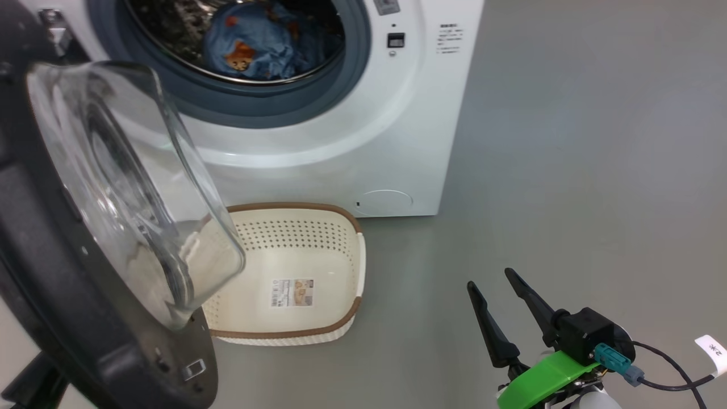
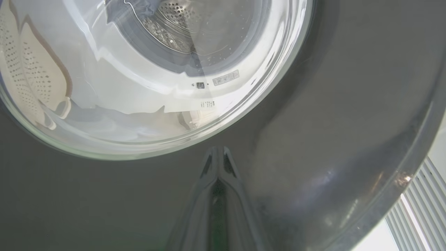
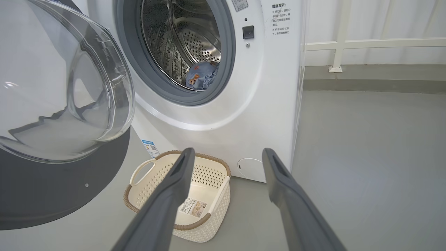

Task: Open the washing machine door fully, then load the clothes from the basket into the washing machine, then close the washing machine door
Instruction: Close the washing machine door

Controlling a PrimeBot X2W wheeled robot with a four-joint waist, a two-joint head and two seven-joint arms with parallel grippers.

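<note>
head view — basket (image 1: 295, 206) on grey floor (image 1: 568, 170)

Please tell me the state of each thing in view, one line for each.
washing machine door: open, swung out
clothes: lying inside the drum
basket: empty, upright on the floor
washing machine: mouth uncovered, loaded
left gripper: shut, tips at the door
right gripper: open, holding nothing
</note>
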